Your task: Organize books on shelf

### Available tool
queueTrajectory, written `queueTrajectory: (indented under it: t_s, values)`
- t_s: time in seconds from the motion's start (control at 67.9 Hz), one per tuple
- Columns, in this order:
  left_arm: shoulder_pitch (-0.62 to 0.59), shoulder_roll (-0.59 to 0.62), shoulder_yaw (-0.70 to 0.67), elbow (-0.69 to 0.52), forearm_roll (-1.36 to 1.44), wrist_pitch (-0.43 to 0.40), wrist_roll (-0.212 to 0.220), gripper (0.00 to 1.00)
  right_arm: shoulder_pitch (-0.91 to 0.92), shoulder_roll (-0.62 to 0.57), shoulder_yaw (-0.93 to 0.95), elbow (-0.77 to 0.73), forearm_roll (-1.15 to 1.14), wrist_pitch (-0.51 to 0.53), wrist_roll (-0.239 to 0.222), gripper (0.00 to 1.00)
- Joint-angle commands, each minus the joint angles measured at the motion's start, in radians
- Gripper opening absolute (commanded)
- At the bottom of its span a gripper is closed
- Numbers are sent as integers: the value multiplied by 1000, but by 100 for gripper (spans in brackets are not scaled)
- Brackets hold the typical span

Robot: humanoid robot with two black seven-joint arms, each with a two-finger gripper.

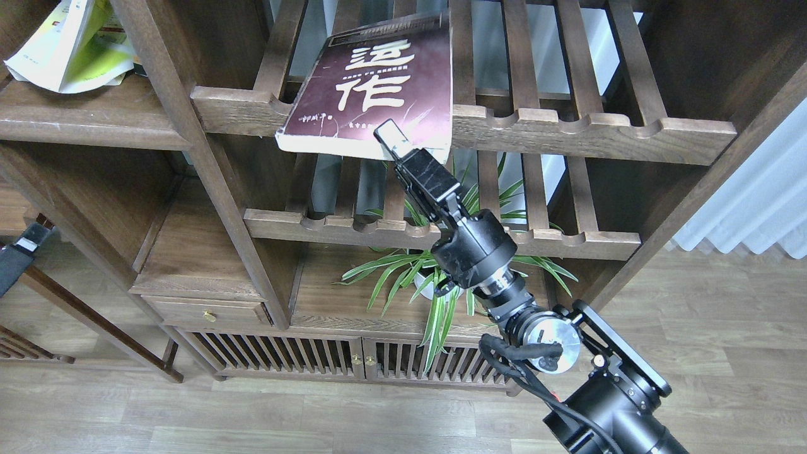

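The thick maroon book (378, 88) with big white characters lies on the upper slatted rack, its near edge sticking out over the notched rail. My right gripper (394, 141) is shut on that near edge, with one finger (389, 133) on top of the cover. The yellow-green book (69, 44) lies open and crumpled on the flat dark plank shelf (82, 120) at the upper left. The "300" book is out of view. My left gripper (22, 247) shows only as a dark piece at the left edge, low and far from the books.
A second slatted rack (441, 236) runs below the first. A potted plant with long green leaves (441, 284) stands under it, just behind my right wrist. Upright wooden posts (189, 126) separate the rack bay from the plank shelf. A cabinet with a drawer and slatted doors stands below.
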Motion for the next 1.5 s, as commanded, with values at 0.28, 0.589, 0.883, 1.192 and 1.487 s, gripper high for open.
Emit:
queueTrajectory:
  t_s: [0.28, 0.589, 0.883, 1.192, 1.487]
  values:
    - [9, 0, 7, 3, -67, 0, 9, 100, -322, 0, -76, 87, 2, 91, -13, 5]
    - [30, -1, 116, 3, -170, 0, 6, 100, -539, -31, -68, 86, 2, 91, -16, 5]
    - [30, -17, 167, 3, -182, 0, 5, 100, -622, -130, -40, 83, 5, 91, -15, 5]
    - [44, -41, 256, -12, -277, 0, 9, 100, -631, -179, -30, 69, 58, 91, -15, 5]
    - [56, -77, 369, -15, -305, 0, 8, 100, -668, -202, -30, 3, 66, 91, -15, 5]
